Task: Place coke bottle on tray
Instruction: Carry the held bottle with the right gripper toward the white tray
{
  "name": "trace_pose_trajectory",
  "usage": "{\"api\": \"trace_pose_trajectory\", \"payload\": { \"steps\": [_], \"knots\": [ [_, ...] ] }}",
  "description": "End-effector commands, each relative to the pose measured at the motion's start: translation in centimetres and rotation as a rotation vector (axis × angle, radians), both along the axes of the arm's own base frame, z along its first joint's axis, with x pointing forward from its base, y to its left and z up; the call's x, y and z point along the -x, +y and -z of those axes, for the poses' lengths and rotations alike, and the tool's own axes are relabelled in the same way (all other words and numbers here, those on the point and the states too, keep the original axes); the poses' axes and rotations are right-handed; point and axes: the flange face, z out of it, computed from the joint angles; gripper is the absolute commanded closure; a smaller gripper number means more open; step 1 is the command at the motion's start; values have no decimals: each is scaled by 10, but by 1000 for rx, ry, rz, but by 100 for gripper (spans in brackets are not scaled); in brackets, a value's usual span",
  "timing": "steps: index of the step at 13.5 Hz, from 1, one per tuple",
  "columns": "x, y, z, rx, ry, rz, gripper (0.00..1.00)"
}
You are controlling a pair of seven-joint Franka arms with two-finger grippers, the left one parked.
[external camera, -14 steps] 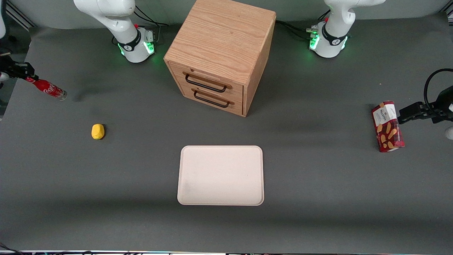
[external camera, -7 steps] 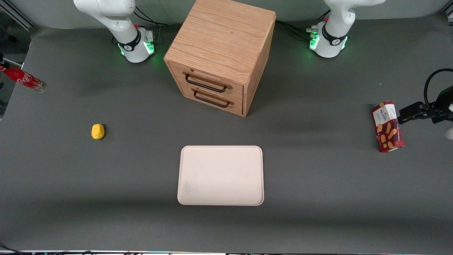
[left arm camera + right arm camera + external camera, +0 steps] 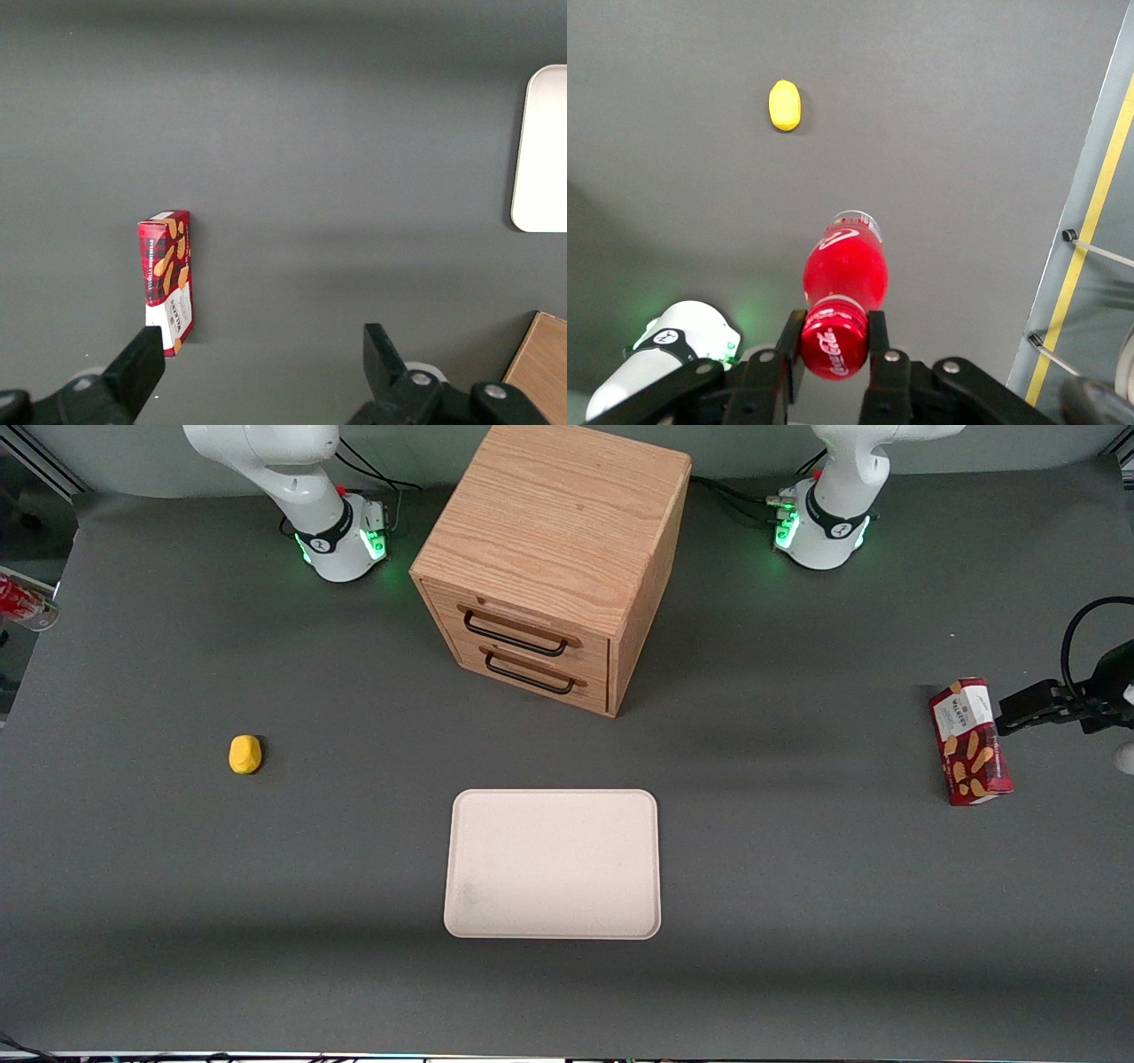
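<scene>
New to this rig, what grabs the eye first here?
The wooden cabinet dominates, with the pale tray on the table in front of its drawers. At the working arm's end, the gripper holds the red coke bottle by its cap, high above the table.

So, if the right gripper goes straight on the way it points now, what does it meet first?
Probably only bare table: the gripper, shut on the coke bottle, points down at open mat; the yellow object lies aside. Depth is unclear.
</scene>
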Motion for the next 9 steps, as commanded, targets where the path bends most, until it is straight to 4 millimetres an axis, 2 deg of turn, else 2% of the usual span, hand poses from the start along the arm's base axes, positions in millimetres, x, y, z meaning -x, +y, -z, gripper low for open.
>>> {"api": "trace_pose_trajectory", "payload": {
  "steps": [1, 2, 4, 6, 9],
  "knots": [
    [-20, 9, -11, -30, -10, -14, 100],
    [-33, 21, -10, -32, -9, -39, 100],
    [-63, 56, -4, -42, -3, -62, 100],
    [-100, 113, 0, -32, 8, -76, 100],
    [-140, 204, -1, -20, -3, -104, 100]
  ]
}}
